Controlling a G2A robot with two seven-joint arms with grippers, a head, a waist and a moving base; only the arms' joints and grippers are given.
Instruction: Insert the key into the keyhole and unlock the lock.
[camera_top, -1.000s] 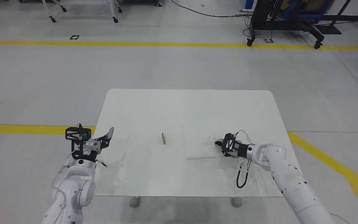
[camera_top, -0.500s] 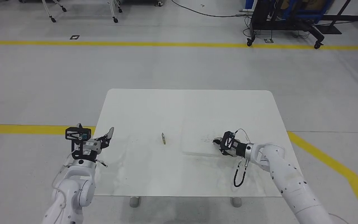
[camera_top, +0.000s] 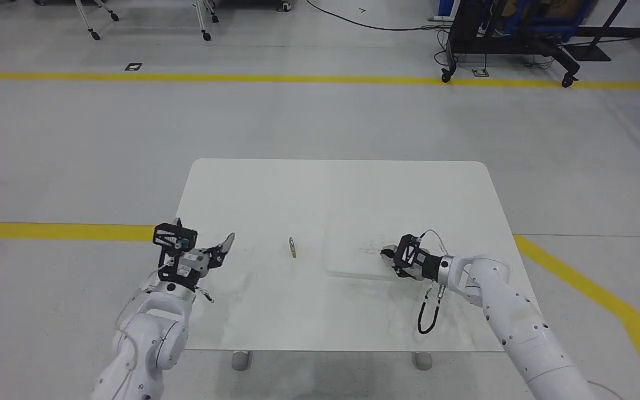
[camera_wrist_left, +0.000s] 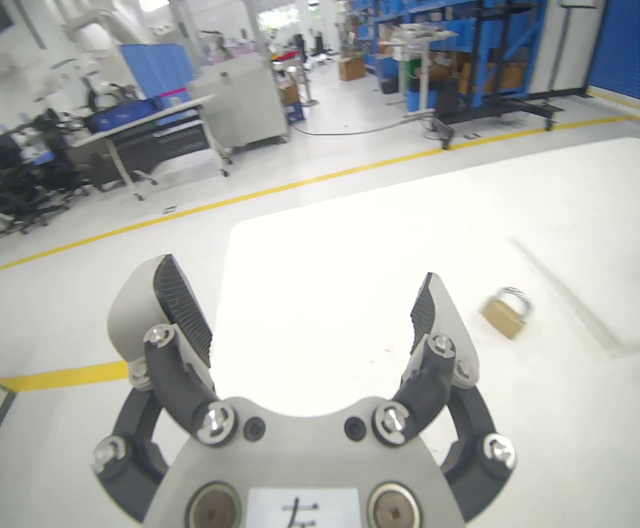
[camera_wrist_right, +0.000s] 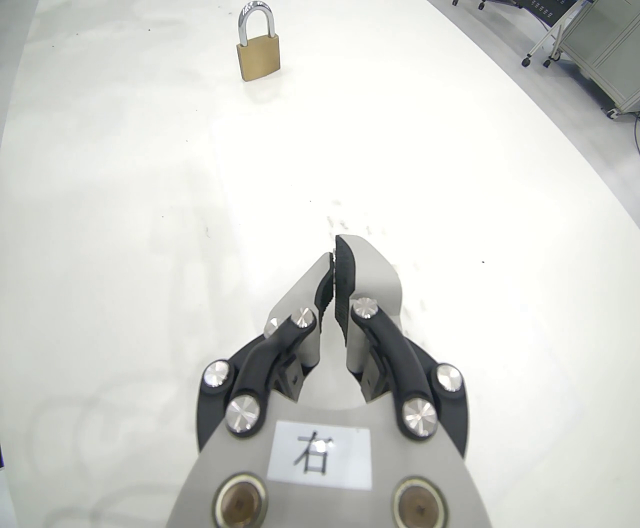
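From where I stood, the left pincer (camera_wrist_left: 299, 272) hung released, its two ribbed pads (camera_wrist_left: 180, 305) spread wide with bare white table (camera_top: 330, 190) showing between them. It sat above the table's side edge on the robot's left. The brass padlock (camera_wrist_right: 258, 55) rested on the table out in front of that pincer's tips and a little off to one side, apart from them, with its silver shackle pushed home. The right pincer (camera_wrist_right: 334, 247) was clenched, its pads pressed together at the tips, and it was held low over the table. Whether the key sat between those pads I could not tell. The padlock lay straight ahead of the right pincer, well apart from it, and so between the two pincers, somewhat nearer the left one. A black cable (camera_top: 432, 312) hung in a loop behind the right pincer.
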